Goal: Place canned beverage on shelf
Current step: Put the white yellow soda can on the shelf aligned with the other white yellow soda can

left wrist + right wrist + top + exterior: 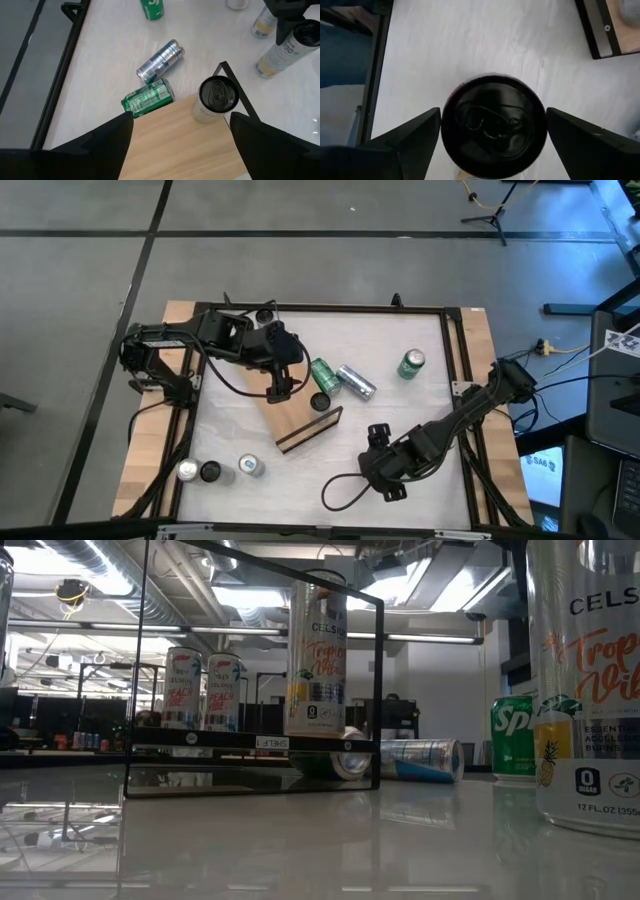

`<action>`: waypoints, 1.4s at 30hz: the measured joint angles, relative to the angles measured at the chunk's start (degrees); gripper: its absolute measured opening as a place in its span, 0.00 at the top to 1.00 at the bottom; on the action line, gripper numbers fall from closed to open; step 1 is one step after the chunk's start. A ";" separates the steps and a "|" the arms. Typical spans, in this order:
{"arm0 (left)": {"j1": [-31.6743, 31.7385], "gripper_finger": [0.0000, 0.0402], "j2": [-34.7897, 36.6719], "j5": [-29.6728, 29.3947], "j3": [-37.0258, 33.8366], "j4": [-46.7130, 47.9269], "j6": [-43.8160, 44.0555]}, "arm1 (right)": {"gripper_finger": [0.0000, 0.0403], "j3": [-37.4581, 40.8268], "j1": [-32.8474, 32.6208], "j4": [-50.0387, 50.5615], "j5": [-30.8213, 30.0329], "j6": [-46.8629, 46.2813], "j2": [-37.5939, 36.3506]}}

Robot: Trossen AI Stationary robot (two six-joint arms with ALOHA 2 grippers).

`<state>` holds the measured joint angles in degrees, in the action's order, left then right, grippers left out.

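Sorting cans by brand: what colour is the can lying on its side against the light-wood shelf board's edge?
Green with white lettering; the tipped-over green can shows best in the left wrist view.

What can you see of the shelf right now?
The shelf is a flat light-wood board with dark edging and a thin dark raised lip along one end, lying at a slant near the table's middle. One upright black-topped can stands on it at a corner. A green can lies on its side against its edge. The left gripper hovers open above the board.
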<state>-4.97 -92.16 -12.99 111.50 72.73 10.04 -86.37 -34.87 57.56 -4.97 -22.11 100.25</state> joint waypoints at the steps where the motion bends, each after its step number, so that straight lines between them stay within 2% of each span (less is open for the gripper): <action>1: 0.00 0.20 0.01 0.00 0.00 -0.02 0.00 | 0.12 0.05 0.00 0.04 -0.05 0.02 0.00; 14: 0.00 0.20 0.02 0.00 0.00 -0.02 0.09 | 0.14 2.98 0.00 -4.36 -1.57 0.04 0.04; 25: 0.00 0.20 0.00 0.00 0.00 0.00 0.02 | 0.39 3.56 0.00 -4.58 -1.39 -0.09 0.02; 30: 0.02 0.20 0.00 0.00 0.00 0.00 -1.44 | 0.39 2.38 0.15 -3.26 -0.82 1.66 0.13; 37: 0.02 0.20 0.20 0.13 0.00 0.73 -1.93 | 0.34 -2.46 3.38 1.68 4.92 4.58 0.04; 42: 0.02 0.20 1.48 0.22 0.00 3.37 -1.82 | 0.38 -7.97 6.19 7.21 6.53 8.50 0.01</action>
<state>-4.95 -90.68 -12.78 111.50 76.10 8.22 -94.33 -28.68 64.77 1.56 -13.61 100.26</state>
